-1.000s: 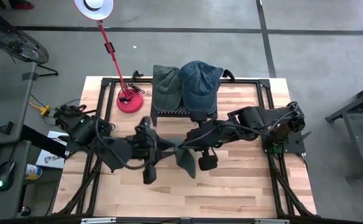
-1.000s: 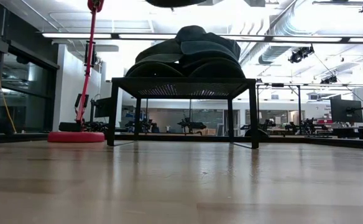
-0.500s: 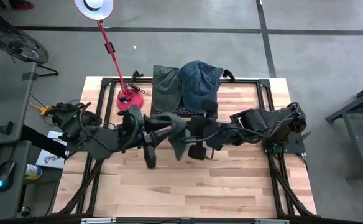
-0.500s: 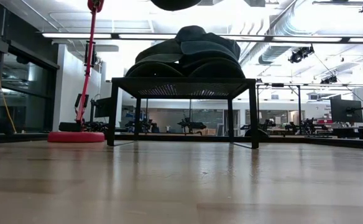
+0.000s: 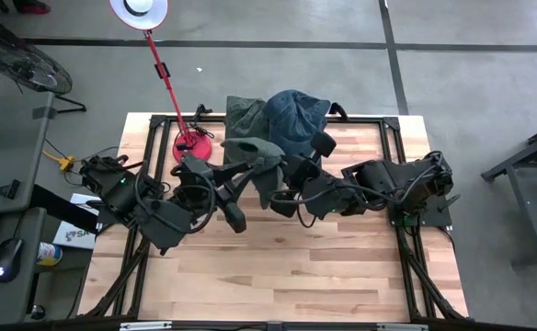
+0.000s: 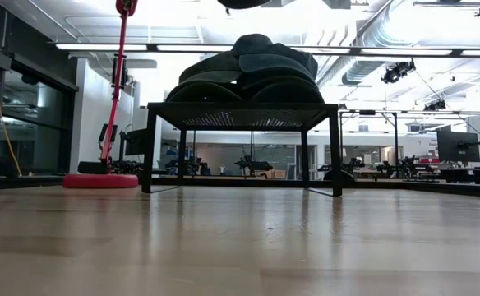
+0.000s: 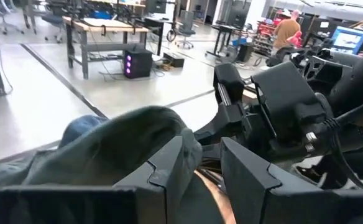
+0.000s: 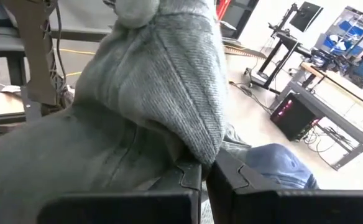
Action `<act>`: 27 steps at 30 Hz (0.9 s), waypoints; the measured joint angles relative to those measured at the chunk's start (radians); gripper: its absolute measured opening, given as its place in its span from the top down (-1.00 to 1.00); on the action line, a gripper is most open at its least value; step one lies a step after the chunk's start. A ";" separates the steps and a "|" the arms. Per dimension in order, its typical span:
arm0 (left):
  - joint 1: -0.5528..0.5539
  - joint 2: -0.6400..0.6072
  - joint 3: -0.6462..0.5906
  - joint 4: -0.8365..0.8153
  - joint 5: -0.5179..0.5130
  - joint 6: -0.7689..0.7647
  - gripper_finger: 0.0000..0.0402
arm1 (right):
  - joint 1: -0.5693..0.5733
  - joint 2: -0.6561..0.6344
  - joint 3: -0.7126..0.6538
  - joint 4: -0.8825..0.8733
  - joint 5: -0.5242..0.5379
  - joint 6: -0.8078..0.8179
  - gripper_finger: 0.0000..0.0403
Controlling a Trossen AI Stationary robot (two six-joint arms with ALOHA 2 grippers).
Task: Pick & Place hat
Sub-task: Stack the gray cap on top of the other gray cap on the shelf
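Grey-green cloth sat pinched in the right gripper's fingers, left gripper [image 5: 234, 171] part open beside the hat [image 5: 255, 158]; you had carried it from mid-desk up against the black rack [image 5: 250, 166], so placing looked close.

hat [image 5: 255, 158] between both grippers | stacked hats [image 5: 282, 119] on rack [image 6: 244, 111] behind
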 joint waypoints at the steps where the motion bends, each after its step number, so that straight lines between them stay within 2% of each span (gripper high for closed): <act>1: 0.000 0.000 0.000 0.001 -0.005 0.011 0.47 | 0.000 0.000 0.000 0.001 0.000 -0.001 1.00; 8: 0.027 0.014 -0.001 0.000 -0.027 0.028 0.47 | -0.005 0.000 0.000 0.065 0.002 -0.062 1.00; 13: 0.061 0.036 0.000 0.007 0.056 0.042 0.43 | -0.007 0.000 0.000 0.083 0.003 -0.087 1.00; 23: 0.079 0.045 -0.001 0.014 0.079 0.034 -0.05 | -0.011 0.000 0.000 0.079 -0.001 -0.105 1.00; 27: 0.085 0.053 -0.001 0.014 0.072 0.014 -0.13 | -0.011 0.000 0.000 0.077 -0.011 -0.106 1.00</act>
